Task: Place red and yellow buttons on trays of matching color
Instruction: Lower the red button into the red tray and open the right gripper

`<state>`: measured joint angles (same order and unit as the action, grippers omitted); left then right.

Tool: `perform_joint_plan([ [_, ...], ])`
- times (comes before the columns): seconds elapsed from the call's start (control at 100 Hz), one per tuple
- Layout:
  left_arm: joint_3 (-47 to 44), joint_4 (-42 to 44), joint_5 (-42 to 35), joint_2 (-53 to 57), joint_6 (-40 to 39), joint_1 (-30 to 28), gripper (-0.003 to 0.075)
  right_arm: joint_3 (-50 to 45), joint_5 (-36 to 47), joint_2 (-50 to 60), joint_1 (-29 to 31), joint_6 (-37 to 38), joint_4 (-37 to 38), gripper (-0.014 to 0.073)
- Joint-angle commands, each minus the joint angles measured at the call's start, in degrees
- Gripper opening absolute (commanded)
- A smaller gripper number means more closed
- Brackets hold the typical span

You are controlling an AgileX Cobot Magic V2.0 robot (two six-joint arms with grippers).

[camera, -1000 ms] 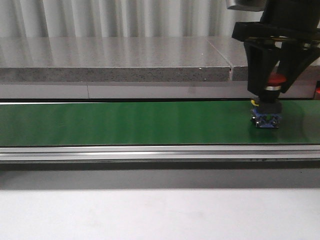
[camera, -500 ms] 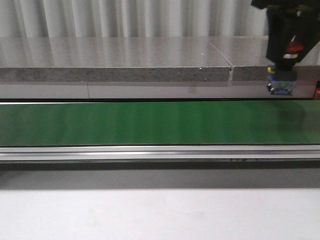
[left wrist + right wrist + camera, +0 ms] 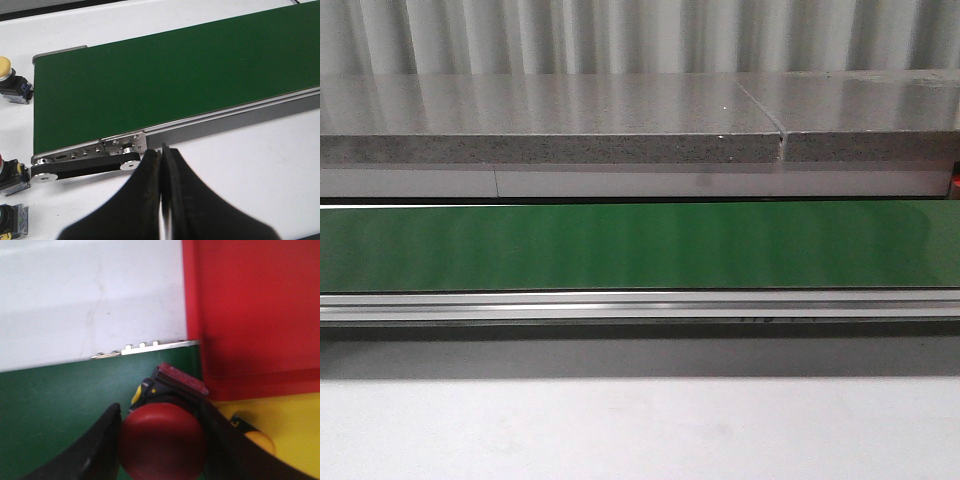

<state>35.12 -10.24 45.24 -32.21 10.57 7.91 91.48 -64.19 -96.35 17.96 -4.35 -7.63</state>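
In the right wrist view my right gripper (image 3: 162, 415) is shut on the red button (image 3: 162, 445), its round red cap squeezed between the two black fingers. It hangs over the end of the green belt (image 3: 50, 405), beside the red tray (image 3: 250, 305) and the yellow tray (image 3: 290, 420). A yellow button cap (image 3: 261, 441) shows in the yellow tray, partly behind a finger. My left gripper (image 3: 162, 160) is shut on nothing, above the white table near the belt's end roller. A yellow button (image 3: 6, 70) stands on the table beyond it. Neither gripper appears in the front view.
The green conveyor belt (image 3: 620, 245) with its metal rail (image 3: 620, 305) crosses the front view, and a grey stone ledge (image 3: 550, 135) lies behind it. Next to the belt's end stand a red-capped button (image 3: 11, 176) and a dark button (image 3: 12, 220).
The right gripper lifted the red button off the belt, rose to the upper right, and has left the front view. The belt now shows bare there.
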Motion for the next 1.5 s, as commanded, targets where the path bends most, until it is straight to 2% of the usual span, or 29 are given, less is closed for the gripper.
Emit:
perform_joint_plan([
  [0.0,1.7,-0.9,-3.7,-0.2,-0.6,0.3,-0.0020,2.0,3.0,2.4,2.8,0.0,0.1,0.0131],
  [0.18,1.7,-0.9,-3.7,-0.2,-0.6,0.3,-0.0020,2.3,4.7,0.0,6.2,0.0,0.1,0.0131],
  [0.65,1.7,-0.9,-3.7,-0.2,-0.6,0.3,-0.0020,12.9,4.2,-13.6,6.3,0.0,-3.3,0.0131],
  [1.18,1.7,-0.9,-3.7,-0.2,-0.6,0.3,-0.0020,13.6,9.2,-22.6,6.3,0.0,-3.6,0.0139],
  [1.25,1.7,-0.9,-3.7,-0.2,-0.6,0.3,-0.0020,13.6,9.1,-23.0,6.3,0.0,-3.6,0.0209],
  [1.4,1.7,-0.9,-3.7,-0.2,-0.6,0.3,-0.0020,13.6,9.8,-22.9,6.3,0.0,-4.0,0.0491],
  [1.44,1.7,-0.9,-3.7,-0.2,-0.6,0.3,-0.0020,13.6,9.9,-22.8,6.3,0.0,-4.0,0.0528],
  [1.49,1.7,-0.9,-3.7,-0.2,-0.6,0.3,-0.0020,13.6,9.9,-22.5,6.3,-0.1,-4.0,0.0531],
])
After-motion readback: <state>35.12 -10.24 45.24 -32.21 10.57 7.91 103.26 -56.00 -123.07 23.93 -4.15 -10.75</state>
